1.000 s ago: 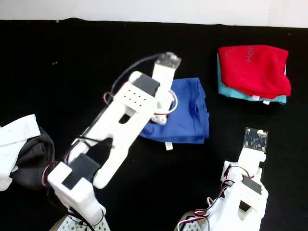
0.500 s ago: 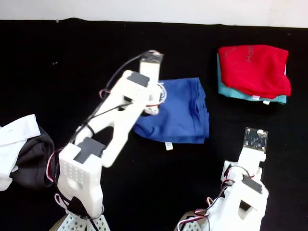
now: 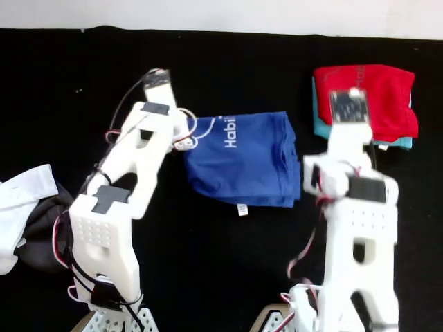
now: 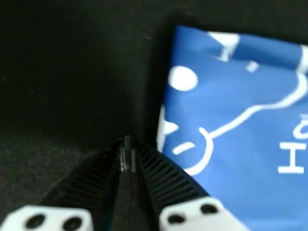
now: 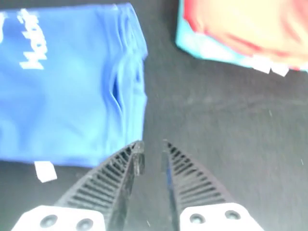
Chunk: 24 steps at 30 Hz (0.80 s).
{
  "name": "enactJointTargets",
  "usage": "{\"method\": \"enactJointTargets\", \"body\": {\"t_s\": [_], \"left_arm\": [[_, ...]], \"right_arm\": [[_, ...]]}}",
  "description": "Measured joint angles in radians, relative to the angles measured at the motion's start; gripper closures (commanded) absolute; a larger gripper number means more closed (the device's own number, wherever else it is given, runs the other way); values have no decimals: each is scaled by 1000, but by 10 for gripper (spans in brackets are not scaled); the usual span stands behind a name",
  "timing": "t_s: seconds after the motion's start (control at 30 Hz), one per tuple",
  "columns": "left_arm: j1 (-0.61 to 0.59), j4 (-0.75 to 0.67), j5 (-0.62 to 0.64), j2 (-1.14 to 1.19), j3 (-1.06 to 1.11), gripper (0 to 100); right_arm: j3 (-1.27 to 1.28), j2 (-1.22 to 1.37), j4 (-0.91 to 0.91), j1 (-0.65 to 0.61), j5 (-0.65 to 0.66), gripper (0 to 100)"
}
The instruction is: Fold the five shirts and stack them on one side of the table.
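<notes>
Grippers empty over table at edges of blue shirt: left gripper closed, right gripper slightly parted.

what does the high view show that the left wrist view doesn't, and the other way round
High view adds: the left arm and right arm, the red shirt lying on the teal shirt at the far right, and the white shirt and dark shirt heaped at the left edge. Left wrist view adds: the left gripper close up, jaws shut, beside the blue shirt's printed edge. Shared: the blue shirt and the black table.
</notes>
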Motion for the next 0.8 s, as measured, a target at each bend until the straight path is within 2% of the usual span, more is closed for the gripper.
{"method": "enactJointTargets", "body": {"t_s": [0.23,0.43,0.57,0.8], "left_arm": [[-6,-5,8,15,-3,990],[-6,-8,8,17,-6,990],[-6,-8,8,23,-18,990],[-6,-8,8,23,-18,990]], "right_arm": [[-437,471,15,-91,-72,900],[-872,887,150,-180,-78,886],[-1160,1125,233,-196,-78,813],[-1536,1459,345,-196,-78,818]]}}
